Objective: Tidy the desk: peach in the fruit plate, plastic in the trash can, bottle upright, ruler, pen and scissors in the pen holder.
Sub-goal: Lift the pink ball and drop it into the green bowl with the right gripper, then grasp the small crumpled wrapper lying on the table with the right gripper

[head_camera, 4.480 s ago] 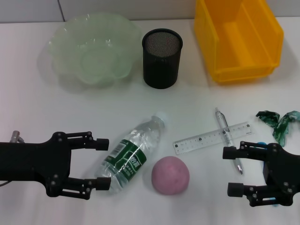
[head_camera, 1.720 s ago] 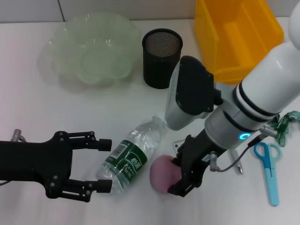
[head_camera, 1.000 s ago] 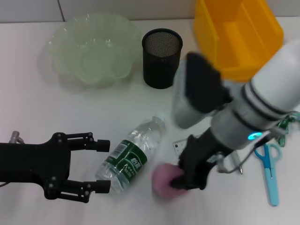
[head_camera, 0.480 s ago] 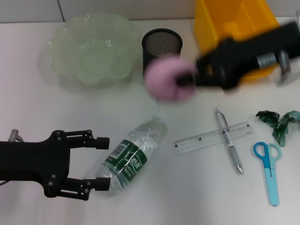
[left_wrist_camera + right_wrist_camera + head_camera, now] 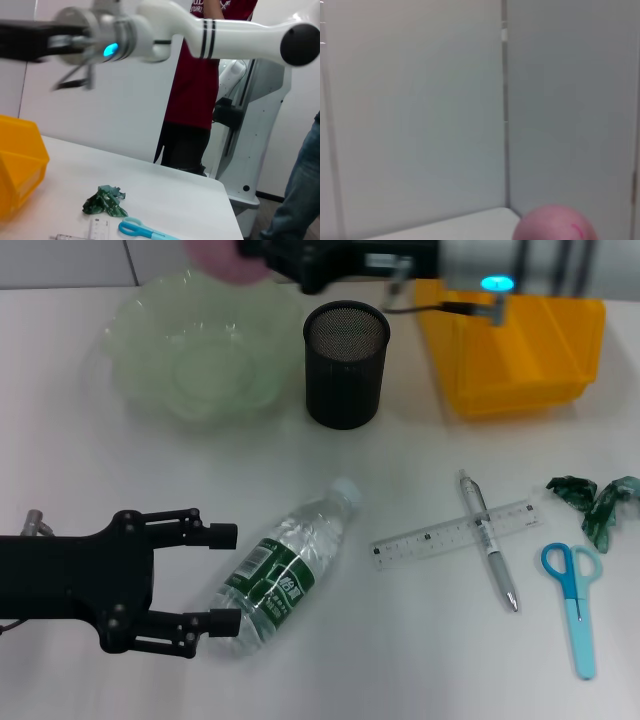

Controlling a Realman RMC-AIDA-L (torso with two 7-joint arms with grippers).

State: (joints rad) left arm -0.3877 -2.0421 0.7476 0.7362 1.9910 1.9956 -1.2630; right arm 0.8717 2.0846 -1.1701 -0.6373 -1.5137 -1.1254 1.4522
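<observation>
We saw the fruit plate (image 5: 190,350) at the desk's far side. Above its far rim, the right gripper (image 5: 262,252) pinched the peach (image 5: 215,255) at its fingertips. Nearer than the plate, the left gripper (image 5: 222,578) hung spread beside the lying bottle (image 5: 280,575).

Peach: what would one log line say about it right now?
right gripper: holds peach, above far rim of fruit plate | left gripper: open beside lying bottle | peach: not yet released

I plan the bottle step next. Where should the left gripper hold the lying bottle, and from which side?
Grip the bottle across its green-labelled middle, from the left gripper side. It lies flat, cap toward the pen holder, and the open fingers are still higher than the bottle.
</observation>
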